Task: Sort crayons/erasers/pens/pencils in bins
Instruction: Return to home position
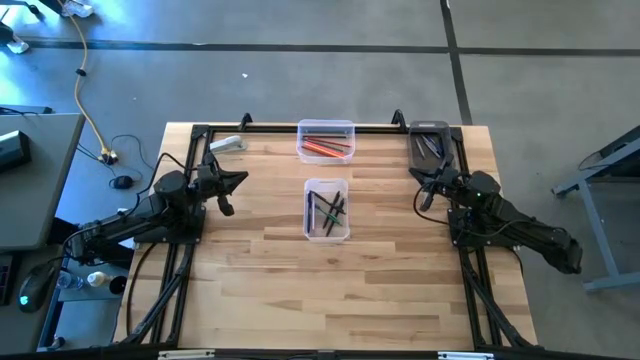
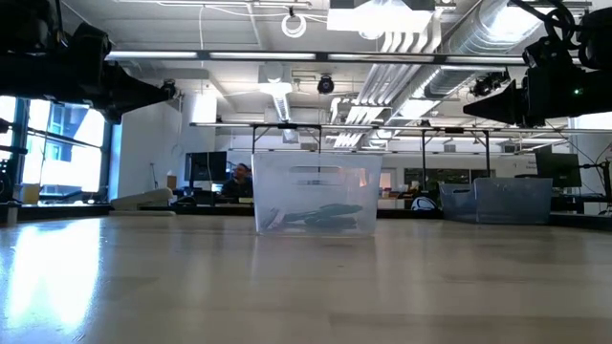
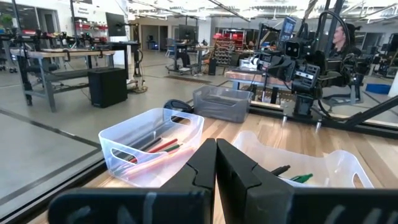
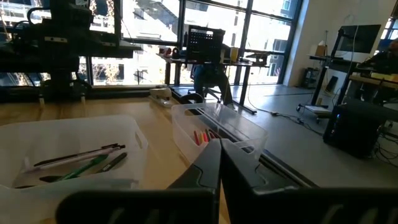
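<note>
Three bins stand on the wooden table. A clear bin (image 1: 326, 140) at the far middle holds red and orange crayons or pencils. A clear bin (image 1: 327, 210) at the centre holds dark and green pens. A smoky dark grey bin (image 1: 430, 145) at the far right holds dark items. My left gripper (image 1: 236, 182) is shut and empty, raised over the table's left side and pointing toward the centre; its own view shows its fingers (image 3: 216, 163) together. My right gripper (image 1: 420, 180) is shut and empty, raised over the right side near the grey bin; its fingers (image 4: 220, 163) are together.
A white stapler (image 1: 226, 144) lies at the table's far left corner. A black frame rail (image 1: 270, 128) runs along the far edge and down both sides. The near half of the table (image 1: 330, 300) is bare wood. A person sits in the room behind.
</note>
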